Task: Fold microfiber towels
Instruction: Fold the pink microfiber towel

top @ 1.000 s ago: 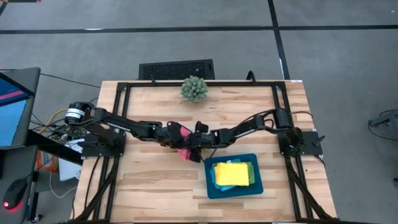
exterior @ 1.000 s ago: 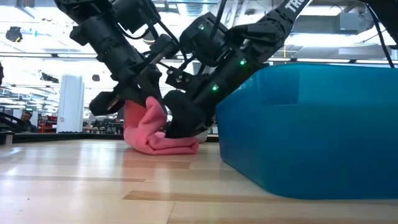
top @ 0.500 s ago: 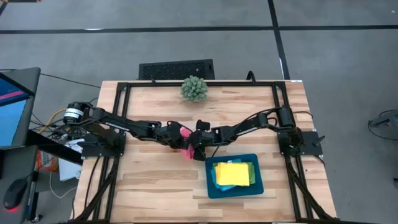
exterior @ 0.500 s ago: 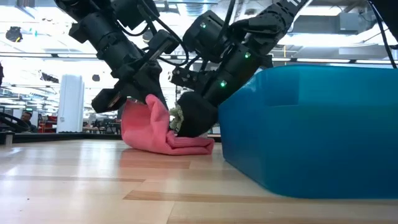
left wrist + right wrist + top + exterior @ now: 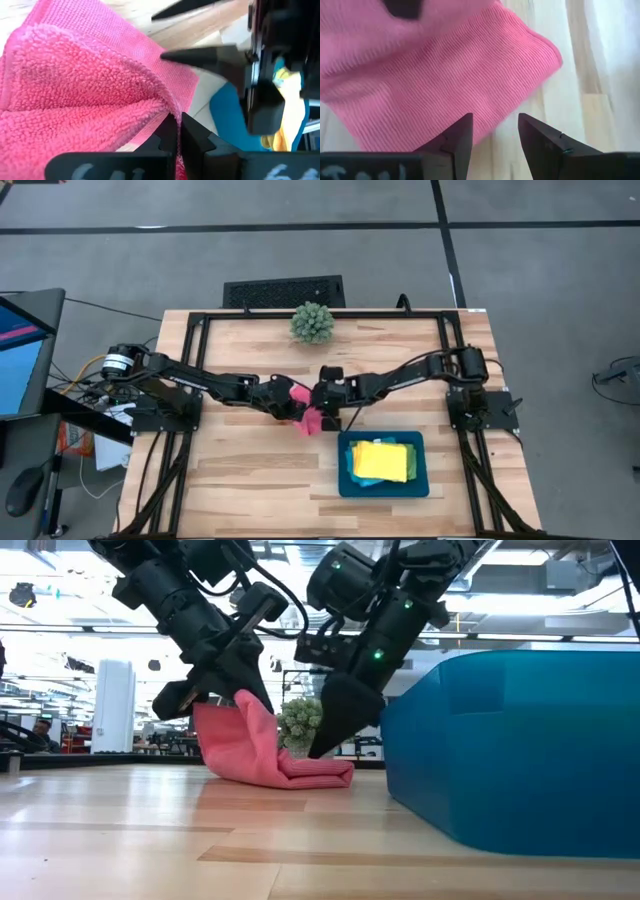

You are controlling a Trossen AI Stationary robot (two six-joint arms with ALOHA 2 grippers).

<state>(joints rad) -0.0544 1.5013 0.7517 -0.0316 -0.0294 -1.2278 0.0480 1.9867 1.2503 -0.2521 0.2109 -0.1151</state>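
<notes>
Pink towel (image 5: 268, 750) lies mid-desk beside the tray (image 5: 384, 486). Left gripper (image 5: 175, 131) has jaws clamped on its raised edge. Right gripper (image 5: 492, 135) hovers above it, jaws apart.

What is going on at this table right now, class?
Two robot arms are folding a pink towel in the middle of the wooden table. The left claw is shut on one edge, holding it up off the table. The right claw is open just above the towel's low end and holds nothing. Beside them, a blue tray already holds a yellow towel on top of others. A spiky green plant stands at the far edge.
</notes>
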